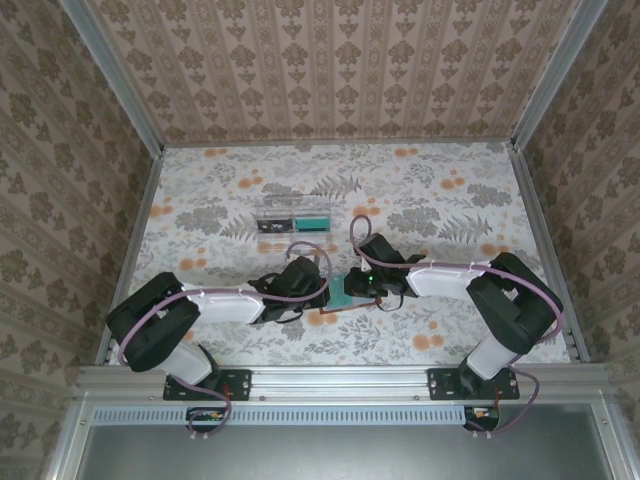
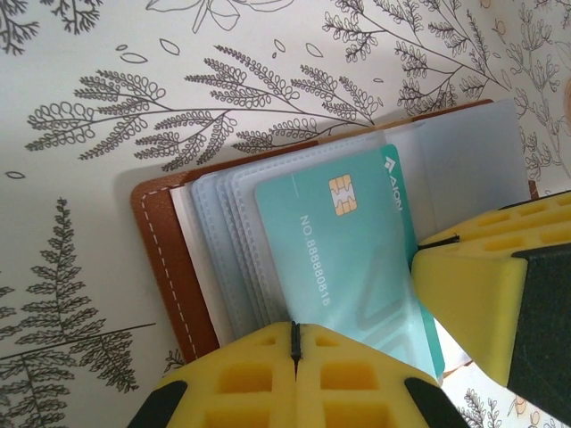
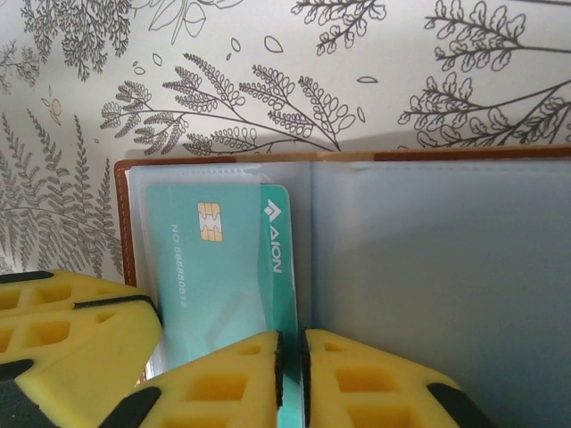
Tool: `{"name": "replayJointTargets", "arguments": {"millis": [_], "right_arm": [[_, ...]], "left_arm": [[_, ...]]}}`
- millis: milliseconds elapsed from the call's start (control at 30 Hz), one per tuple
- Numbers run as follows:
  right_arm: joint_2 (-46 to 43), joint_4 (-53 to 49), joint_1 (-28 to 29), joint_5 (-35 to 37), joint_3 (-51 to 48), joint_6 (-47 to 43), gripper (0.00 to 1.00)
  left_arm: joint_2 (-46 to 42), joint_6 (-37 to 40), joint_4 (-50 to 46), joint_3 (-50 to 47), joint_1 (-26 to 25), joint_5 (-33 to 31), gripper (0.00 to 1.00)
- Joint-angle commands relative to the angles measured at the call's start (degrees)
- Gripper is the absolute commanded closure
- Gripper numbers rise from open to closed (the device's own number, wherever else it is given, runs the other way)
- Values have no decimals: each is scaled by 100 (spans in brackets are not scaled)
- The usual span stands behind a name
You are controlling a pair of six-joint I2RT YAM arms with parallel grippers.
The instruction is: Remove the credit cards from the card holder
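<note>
Both grippers — left [image 2: 294,339] closed, right [image 3: 290,348] still closing — are at the teal card's [image 3: 223,267] lower edge in the wallet [image 3: 428,267] at top-view centre; if I've pinched sleeve [image 2: 223,259] too, pulling drags the wallet.

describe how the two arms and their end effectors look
The left arm and right arm have black joints, white link shells and looping mauve cables. The left end effector and right end effector have yellow fingers with moulded square recesses, black-backed.
</note>
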Motion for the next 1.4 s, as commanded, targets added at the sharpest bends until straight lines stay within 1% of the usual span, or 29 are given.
{"name": "replayJointTargets", "arguments": {"millis": [0,33,133,267,433,700,767,833,867,967,1100,1267,1300,1367], "right_arm": [[114,268,-37,-355,-13,159,88],[112,319,-70,-424,-47,196,90],[108,531,-129,-634,-123,268,100],[-1,583,-254,-629,-244,291,100],[-256,528,-557,-652,-435,232,100],[-196,599,-616,-840,-444,125,100],[-70,630,-613,-958,-386,108,87],[37,708,-613,-1060,-366,89,77],[77,759,-613,-1085,-366,85,76],[212,856,-613,-1196,-346,93,75],[357,1037,-613,-1336,-372,159,78],[258,1059,-660,-1245,-465,185,97],[209,1039,-703,-1216,-499,185,100],[96,1025,-829,-1205,-586,167,100]], "left_arm": [[141,-67,-93,-77,-34,-26,100],[143,-61,-104,-77,-21,-23,100],[146,-61,-106,-85,-33,-31,100],[134,-61,-106,-114,-25,-49,100],[75,-52,-146,-147,-1,-71,100],[117,13,-151,-88,4,-42,100],[137,42,-234,-42,6,-34,100],[147,67,-243,-24,2,-26,100],[150,70,-252,-24,2,-27,100],[169,71,-283,-7,3,-27,100],[192,63,-274,-6,2,-1,100],[165,69,-281,-15,1,-7,100],[154,71,-292,-24,8,-16,100],[148,71,-309,-24,17,-27,100]]}}
